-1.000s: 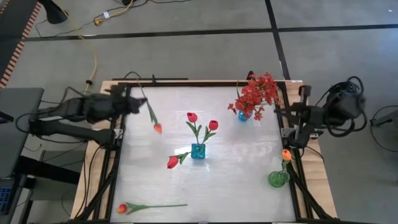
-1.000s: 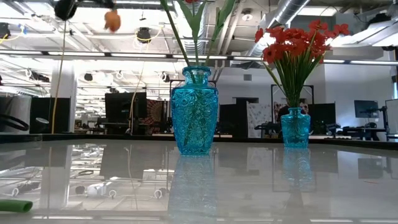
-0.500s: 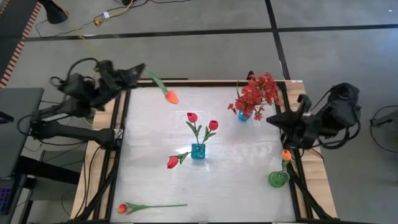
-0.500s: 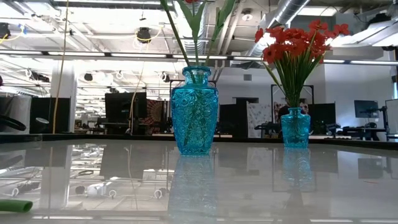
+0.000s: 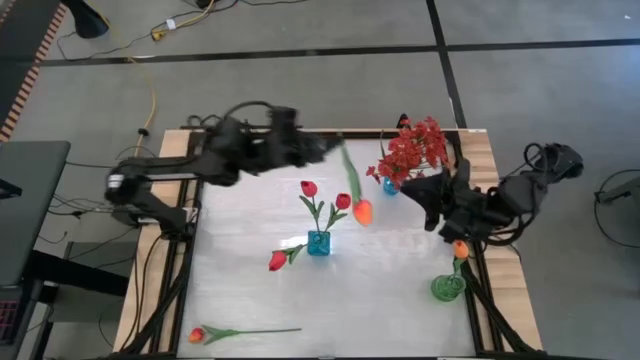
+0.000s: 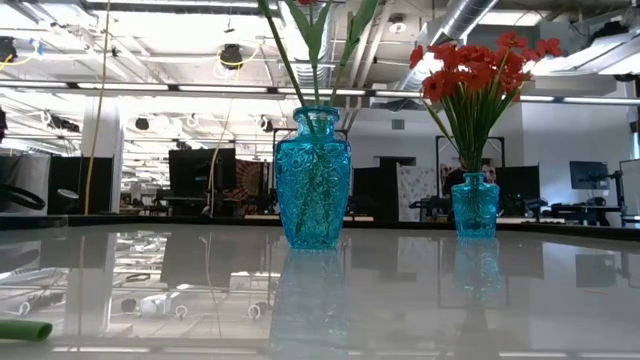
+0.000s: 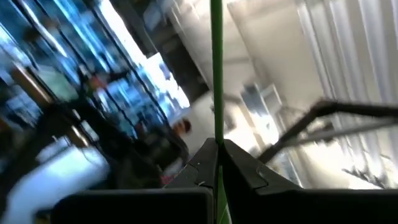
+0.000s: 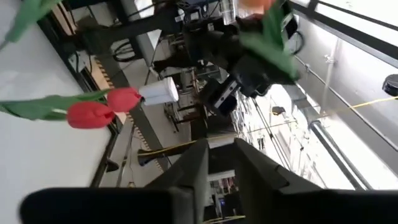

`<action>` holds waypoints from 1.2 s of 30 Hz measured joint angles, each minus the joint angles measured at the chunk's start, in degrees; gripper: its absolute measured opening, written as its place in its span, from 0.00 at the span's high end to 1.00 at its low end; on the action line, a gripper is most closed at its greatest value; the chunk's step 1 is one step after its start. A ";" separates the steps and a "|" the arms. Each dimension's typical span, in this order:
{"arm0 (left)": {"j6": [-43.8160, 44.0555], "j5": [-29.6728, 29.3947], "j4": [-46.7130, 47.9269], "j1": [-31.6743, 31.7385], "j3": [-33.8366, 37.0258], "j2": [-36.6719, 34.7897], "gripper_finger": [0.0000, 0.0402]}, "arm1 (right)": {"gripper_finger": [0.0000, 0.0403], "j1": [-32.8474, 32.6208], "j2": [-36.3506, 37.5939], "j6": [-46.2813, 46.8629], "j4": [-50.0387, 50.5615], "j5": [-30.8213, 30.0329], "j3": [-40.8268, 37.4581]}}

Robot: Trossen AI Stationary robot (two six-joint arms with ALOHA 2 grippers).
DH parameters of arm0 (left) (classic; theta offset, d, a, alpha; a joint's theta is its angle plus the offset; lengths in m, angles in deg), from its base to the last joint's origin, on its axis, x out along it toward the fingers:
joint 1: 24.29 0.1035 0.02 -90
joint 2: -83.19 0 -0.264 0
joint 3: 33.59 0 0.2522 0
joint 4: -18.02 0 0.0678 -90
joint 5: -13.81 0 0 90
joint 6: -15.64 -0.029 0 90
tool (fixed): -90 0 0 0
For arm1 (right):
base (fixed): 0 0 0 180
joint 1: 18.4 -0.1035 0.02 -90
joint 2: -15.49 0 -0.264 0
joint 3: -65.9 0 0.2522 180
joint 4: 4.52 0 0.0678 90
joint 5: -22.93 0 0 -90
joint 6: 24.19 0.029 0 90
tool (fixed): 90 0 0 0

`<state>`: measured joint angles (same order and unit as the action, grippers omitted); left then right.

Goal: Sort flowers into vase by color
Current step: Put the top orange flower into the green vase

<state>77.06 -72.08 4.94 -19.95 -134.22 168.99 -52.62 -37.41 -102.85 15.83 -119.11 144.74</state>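
Dangling light and whippy, the orange tulip (image 5: 362, 211) hangs from the left gripper (image 5: 330, 150), clamped on its stem end.

Left gripper (image 5: 335, 150) swung orange tulip (image 5: 362, 211) over table centre, right gripper (image 5: 432, 190) reached inward

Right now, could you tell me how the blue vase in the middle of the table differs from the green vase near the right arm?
The blue vase stands mid-table; the green vase sits at the right edge. The blue vase holds three red buds on leafy stems; the green vase holds one orange bud. Both are glass and upright, each with flowers of a single colour.
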 joint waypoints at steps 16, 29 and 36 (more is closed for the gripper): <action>7.19 9.11 12.53 -1.01 -17.95 15.72 1.00 | 0.49 3.90 -0.73 -28.68 -12.95 6.66 0.02; 10.21 4.99 22.13 -2.23 -17.86 15.74 1.00 | 0.51 8.18 -5.43 -31.14 -11.74 13.45 0.02; 10.69 4.05 23.65 -2.54 -17.86 15.74 1.00 | 0.55 8.49 -7.13 -31.18 -12.06 14.65 0.02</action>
<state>87.76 -68.03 28.59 -22.49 -152.08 184.73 -44.14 -44.54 -134.04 3.77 -104.46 144.76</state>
